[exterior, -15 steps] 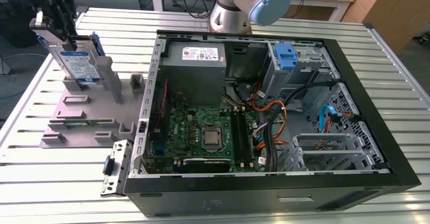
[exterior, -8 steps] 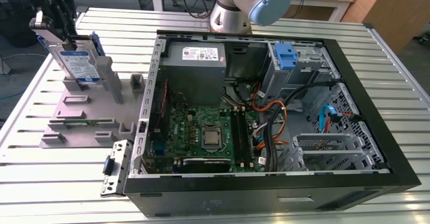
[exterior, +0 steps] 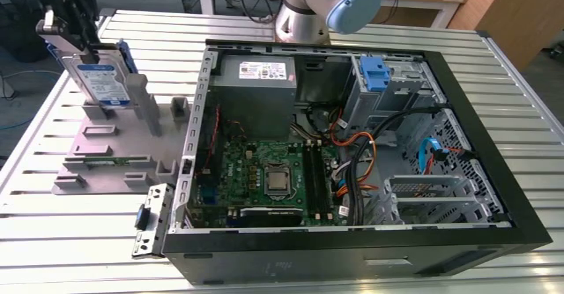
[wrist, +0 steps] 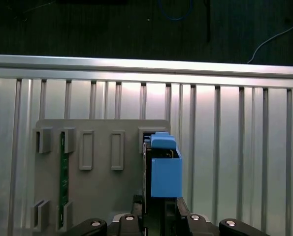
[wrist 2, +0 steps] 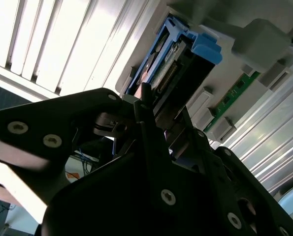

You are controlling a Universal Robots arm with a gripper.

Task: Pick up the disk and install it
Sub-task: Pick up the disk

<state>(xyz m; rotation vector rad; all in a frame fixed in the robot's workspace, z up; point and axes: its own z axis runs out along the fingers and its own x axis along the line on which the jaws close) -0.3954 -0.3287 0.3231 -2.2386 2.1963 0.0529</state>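
Pincer: the pincer (wrist: 157, 212) is closed down to the thickness of the disk, with a finger against each flat face near its upper end. In the exterior view it hangs over the far corner of the desk, at that view's left.
Disk: the disk (exterior: 104, 82) stands on edge, slightly tilted, with its lower end at or in a slot of the grey holder (exterior: 105, 142). I cannot tell whether it has lifted clear.
Handling: probably heavy for its size and stiff, with smooth metal faces that could slip, and it would take knocks badly. The flat faces between the blue rails look like the safest hold, away from the connector (wrist 2: 166, 76).
Holder: rests on the slatted desk (exterior: 79, 241) and carries a green memory stick (wrist: 63, 182) in another slot.
Computer case: the open case (exterior: 352, 254) lies just beside the holder, toward the exterior view's right, apart from the disk.
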